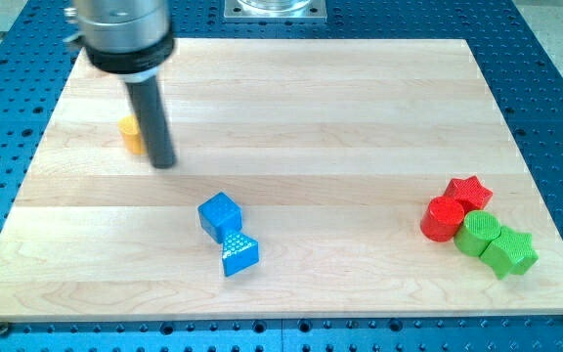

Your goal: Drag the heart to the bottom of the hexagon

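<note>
My tip [163, 163], the lower end of a dark rod with no jaws and nothing held, rests on the pale wooden board [311, 108]. The yellow block [131, 135], shape unclear, stands just behind it on the view's left. Blue cube [219, 215] and blue wedge [239, 254] lie toward the view's bottom; red star [469, 191], red cylinder [443, 218], green cylinder [477, 233] and green star [511, 252] cluster at the right.

Bright, even light, soft short shadows, and slight overall blur.

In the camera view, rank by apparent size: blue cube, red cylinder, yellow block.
1. Red cylinder and blue cube: look alike, no ranking.
2. Yellow block: smallest, but partly hidden behind my tip.
</note>
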